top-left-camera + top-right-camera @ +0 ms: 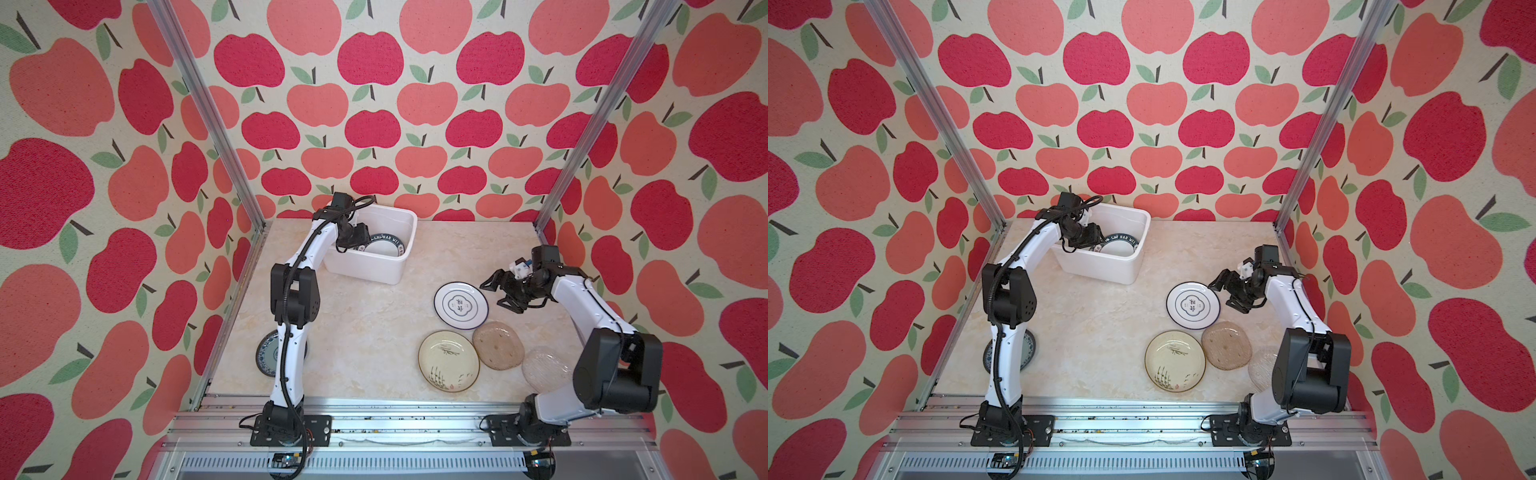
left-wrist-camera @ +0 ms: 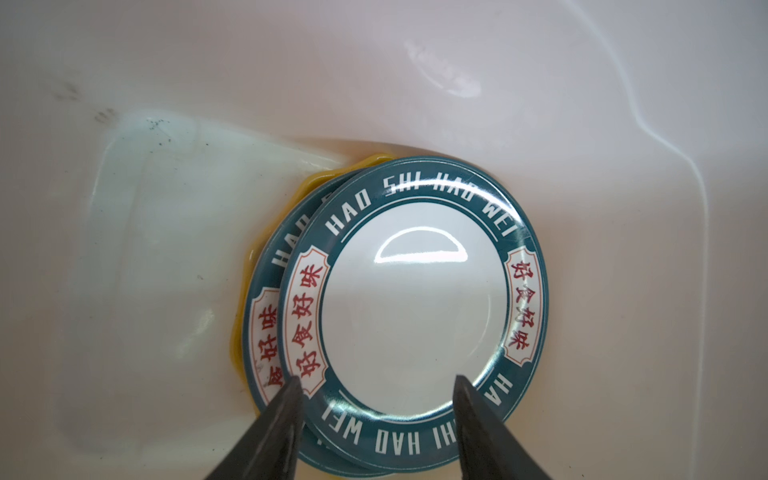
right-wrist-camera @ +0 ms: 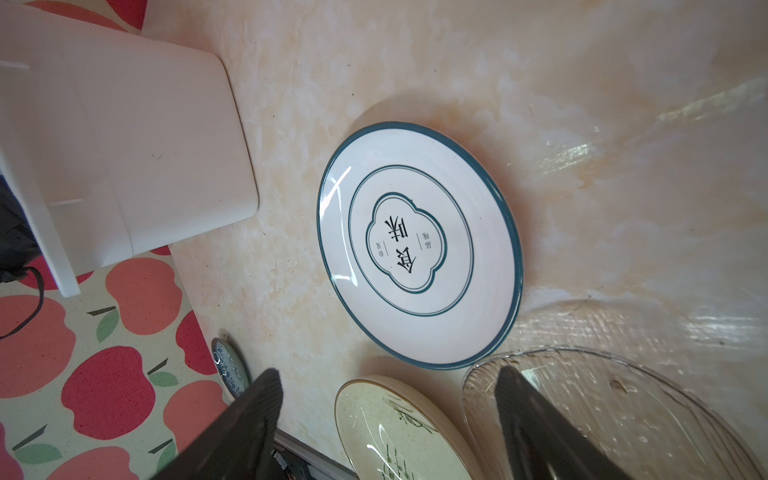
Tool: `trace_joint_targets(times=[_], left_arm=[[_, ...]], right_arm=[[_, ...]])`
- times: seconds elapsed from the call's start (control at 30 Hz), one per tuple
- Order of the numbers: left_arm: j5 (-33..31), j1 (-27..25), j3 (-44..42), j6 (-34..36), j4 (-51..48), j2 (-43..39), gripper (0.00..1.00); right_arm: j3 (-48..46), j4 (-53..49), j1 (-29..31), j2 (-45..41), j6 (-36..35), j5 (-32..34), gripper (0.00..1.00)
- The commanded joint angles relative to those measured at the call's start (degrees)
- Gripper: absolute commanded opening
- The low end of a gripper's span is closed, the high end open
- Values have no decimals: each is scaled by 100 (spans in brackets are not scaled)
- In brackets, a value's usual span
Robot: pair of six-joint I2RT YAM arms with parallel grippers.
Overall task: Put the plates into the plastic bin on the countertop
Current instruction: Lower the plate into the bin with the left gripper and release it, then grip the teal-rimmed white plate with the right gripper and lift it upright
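Plates (image 1: 461,305) look stiff, slick, breakable; pinch a rim. Left gripper (image 2: 376,380) parted, empty, inside bin (image 1: 409,232); right gripper (image 3: 386,372) wide, empty.

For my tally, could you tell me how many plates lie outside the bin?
5: teal-rimmed plate, reed plate, amber plate, clear plate on the right; blue-patterned plate under the left arm; others may hide.

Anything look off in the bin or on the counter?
Only the stack in the plastic bin: the top lettered plate sits offset from the lettered plate beneath, with the edge of a yellow plate showing under both. Nothing looks broken or spilled.
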Motion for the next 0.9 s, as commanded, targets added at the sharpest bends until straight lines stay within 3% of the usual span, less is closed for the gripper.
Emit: trace_joint_targets(times=[0.0,0.37,0.6,0.7,0.87], left_arm=[[-265,-27,-71,104,-56,89,67],[-714,3,206,160,283,-701,90],[255,-86,343,498,189,-1424,94],[842,-181,47,616,187,-1807,100],[1509,-428,-694,595,428,-2428,99]], right_arm=[[-65,-24,-6,-77,-24,-96,84],[-108,-177,-22,233,-382,441,92],[-271,210,-72,666,-634,418,91],[-422,442,-139,824,-659,281,89],[-616,938,-224,1062,-643,-68,86]])
